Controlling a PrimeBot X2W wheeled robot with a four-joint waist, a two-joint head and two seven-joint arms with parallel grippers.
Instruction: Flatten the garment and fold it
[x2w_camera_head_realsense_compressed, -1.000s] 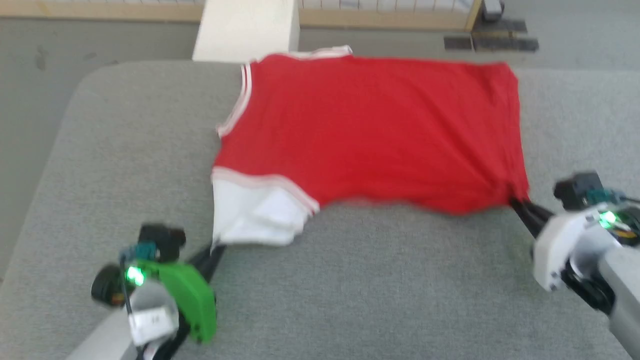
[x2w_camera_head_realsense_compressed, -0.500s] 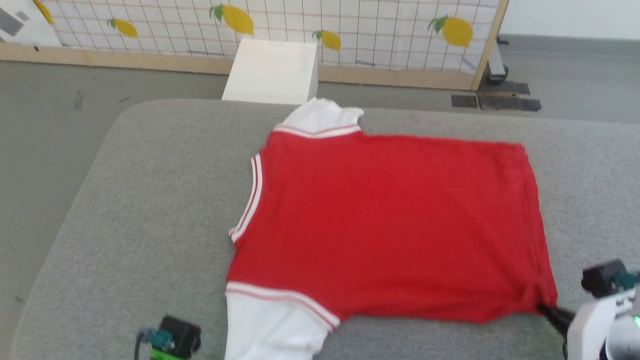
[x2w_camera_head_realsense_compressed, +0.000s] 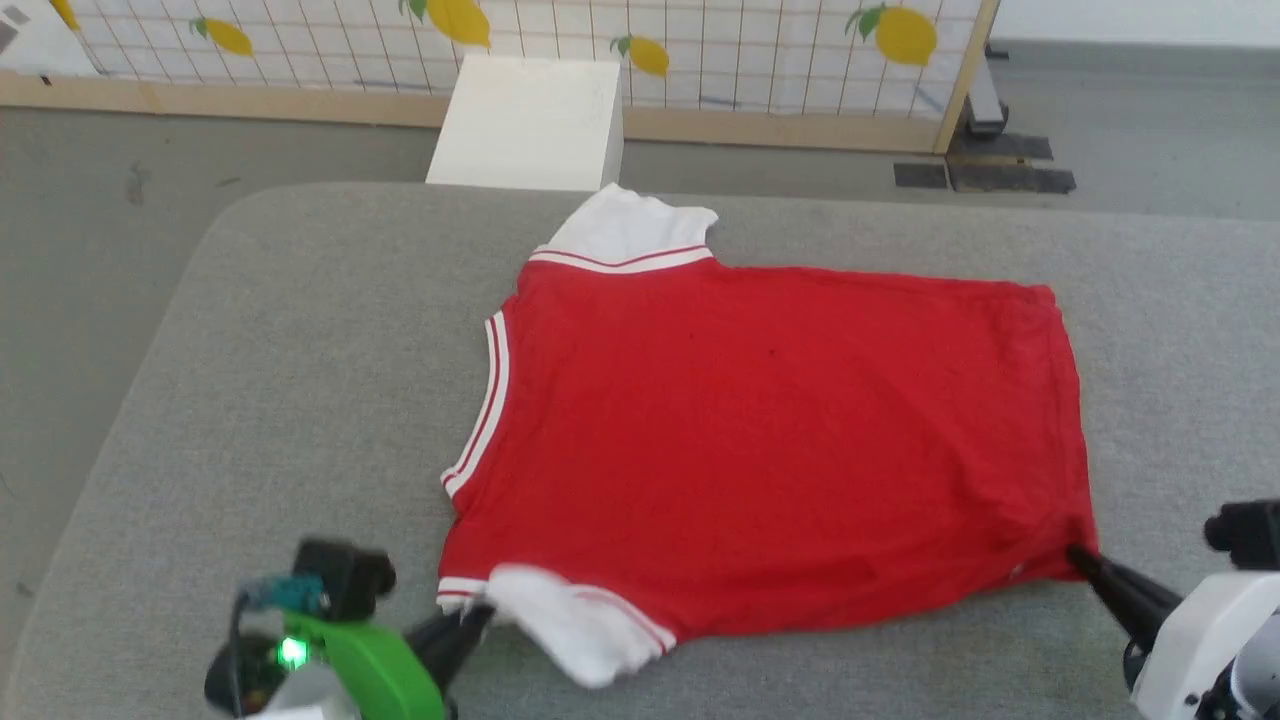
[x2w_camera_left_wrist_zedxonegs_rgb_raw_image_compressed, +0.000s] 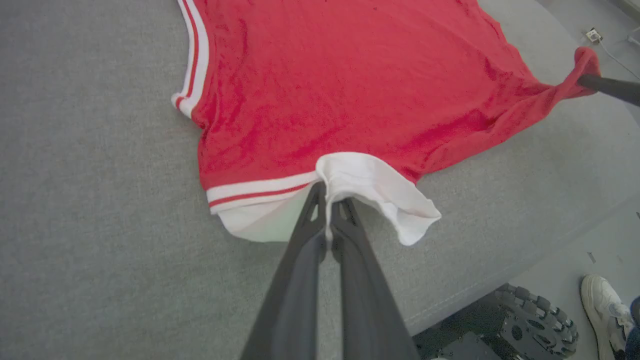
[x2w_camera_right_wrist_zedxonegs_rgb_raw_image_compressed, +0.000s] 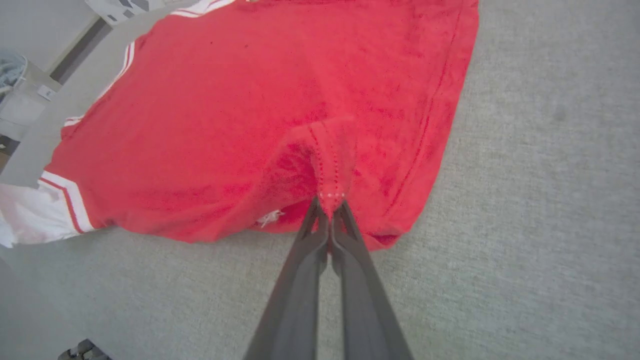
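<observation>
The red garment (x2w_camera_head_realsense_compressed: 770, 440) lies spread on the grey table with its plain side up, neck trim to the left, one white sleeve (x2w_camera_head_realsense_compressed: 625, 225) at the far edge. My left gripper (x2w_camera_head_realsense_compressed: 478, 612) is shut on the near white sleeve (x2w_camera_left_wrist_zedxonegs_rgb_raw_image_compressed: 375, 187), which is lifted and folded over. My right gripper (x2w_camera_head_realsense_compressed: 1078, 553) is shut on the near hem corner (x2w_camera_right_wrist_zedxonegs_rgb_raw_image_compressed: 330, 165), bunching the red cloth (x2w_camera_left_wrist_zedxonegs_rgb_raw_image_compressed: 582, 62) there. The printed side is hidden.
The grey padded table (x2w_camera_head_realsense_compressed: 250, 400) has bare surface to the left and right of the shirt. A white box (x2w_camera_head_realsense_compressed: 530, 120) and a lemon-patterned screen (x2w_camera_head_realsense_compressed: 700, 60) stand beyond it. A person's shoe (x2w_camera_left_wrist_zedxonegs_rgb_raw_image_compressed: 602, 305) and a wheeled base (x2w_camera_left_wrist_zedxonegs_rgb_raw_image_compressed: 530, 322) show below the table edge.
The head camera tilted up, then back down a little. The near white sleeve, already held half a second ago, is now lifted and bunched in my left gripper.
</observation>
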